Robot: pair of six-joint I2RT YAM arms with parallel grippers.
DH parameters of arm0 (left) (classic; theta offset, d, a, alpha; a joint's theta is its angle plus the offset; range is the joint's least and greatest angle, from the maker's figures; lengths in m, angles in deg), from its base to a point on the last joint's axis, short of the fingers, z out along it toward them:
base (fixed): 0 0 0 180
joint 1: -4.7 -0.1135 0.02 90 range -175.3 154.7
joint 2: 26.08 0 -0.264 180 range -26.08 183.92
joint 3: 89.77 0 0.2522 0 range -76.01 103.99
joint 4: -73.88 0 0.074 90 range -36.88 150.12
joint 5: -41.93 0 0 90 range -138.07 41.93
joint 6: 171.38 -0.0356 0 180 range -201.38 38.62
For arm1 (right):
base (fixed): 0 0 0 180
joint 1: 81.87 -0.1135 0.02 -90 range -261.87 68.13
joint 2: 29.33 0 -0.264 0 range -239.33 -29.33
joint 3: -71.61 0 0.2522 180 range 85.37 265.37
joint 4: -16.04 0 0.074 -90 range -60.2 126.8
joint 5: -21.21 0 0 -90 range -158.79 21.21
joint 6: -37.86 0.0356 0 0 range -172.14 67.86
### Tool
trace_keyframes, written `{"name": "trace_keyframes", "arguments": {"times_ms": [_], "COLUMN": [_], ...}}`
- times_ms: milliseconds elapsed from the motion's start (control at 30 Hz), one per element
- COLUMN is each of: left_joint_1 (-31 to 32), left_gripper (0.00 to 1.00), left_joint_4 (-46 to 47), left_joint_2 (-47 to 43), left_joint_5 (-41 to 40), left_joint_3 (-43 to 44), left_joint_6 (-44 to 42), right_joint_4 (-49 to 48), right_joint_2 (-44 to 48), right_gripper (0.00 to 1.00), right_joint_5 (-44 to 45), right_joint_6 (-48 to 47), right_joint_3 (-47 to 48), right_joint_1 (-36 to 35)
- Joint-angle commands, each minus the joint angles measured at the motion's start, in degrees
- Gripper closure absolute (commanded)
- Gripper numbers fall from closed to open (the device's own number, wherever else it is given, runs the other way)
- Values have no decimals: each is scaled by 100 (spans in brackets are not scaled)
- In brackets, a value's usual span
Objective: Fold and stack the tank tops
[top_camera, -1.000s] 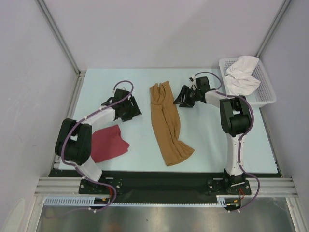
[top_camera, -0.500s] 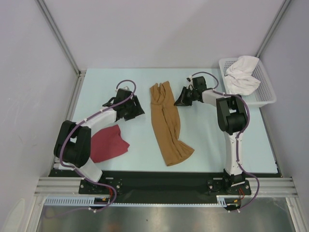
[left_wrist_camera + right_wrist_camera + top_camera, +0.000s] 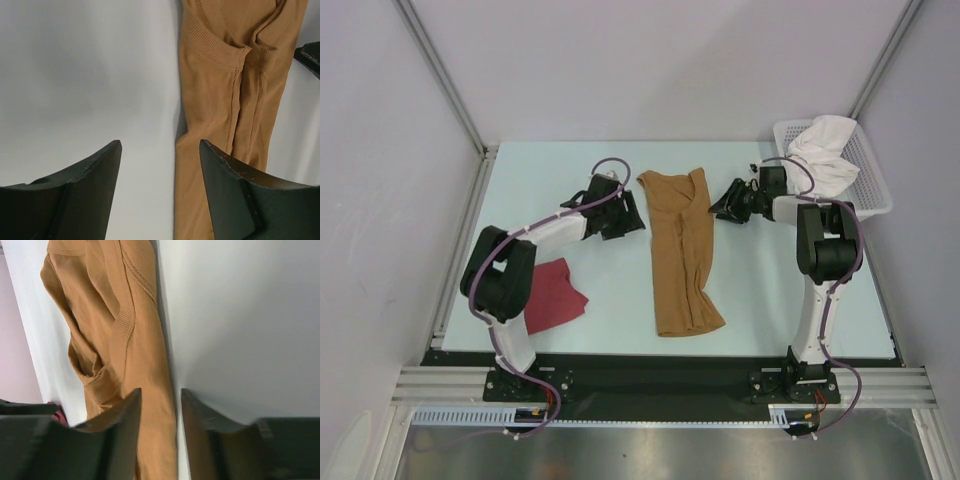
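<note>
The tan-brown ribbed cloth tank top (image 3: 682,250) lies lengthwise down mid-frame, its upper end between left gripper (image 3: 632,220) and right gripper (image 3: 719,209), both parted, empty.

Each arm is built from white tube links joined by black, rounded joint housings. The left arm (image 3: 555,232) and the right arm (image 3: 817,300) share the same build. A purple cable (image 3: 607,164) runs along the outside of each arm in loose loops, from the base to the wrist. Each arm stands on a black base (image 3: 525,383). The left gripper (image 3: 160,150) and the right gripper (image 3: 159,395) are black. Each carries two matte, wedge-shaped fingers (image 3: 235,200) with light scuffs along the edges.
</note>
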Motion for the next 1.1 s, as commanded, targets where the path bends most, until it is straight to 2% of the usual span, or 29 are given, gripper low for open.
{"name": "trace_keyframes", "arguments": {"times_ms": [0,200,400,533,667,733,800,833,933,1000,1033,1067], "left_joint_1": [87,88,96,105,114,123,114,114,114,105,105,105], "left_gripper": [30,33,37,41,58,60,68,76,88,88,92,94], "left_joint_4": [45,-165,-710,-693,-711,-685,-632,-614,-702,-755,-781,-851], "left_joint_2": [387,1116,1793,2101,2409,2479,2532,2602,2803,2918,3049,3120], "left_joint_5": [41,94,-196,-161,-126,-214,-223,-205,-205,-179,-135,-135], "left_joint_3": [685,1494,2373,2620,2848,2858,2919,2963,3288,3560,3657,3893], "left_joint_6": [-132,-132,-132,-53,96,149,184,184,167,167,167,158], "right_joint_4": [-219,-34,256,370,466,537,642,660,748,774,801,879], "right_joint_2": [321,356,321,269,164,93,-21,-56,-145,-241,-276,-320], "right_gripper": [54,52,53,53,54,54,55,56,61,67,70,80], "right_joint_5": [9,256,466,598,660,686,713,721,800,809,818,870], "right_joint_6": [-68,-226,-305,-375,-437,-463,-481,-481,-498,-498,-498,-498], "right_joint_3": [-29,-12,59,129,252,400,507,559,709,814,867,998], "right_joint_1": [-97,-106,-150,-203,-308,-370,-396,-414,-449,-475,-484,-510]}}
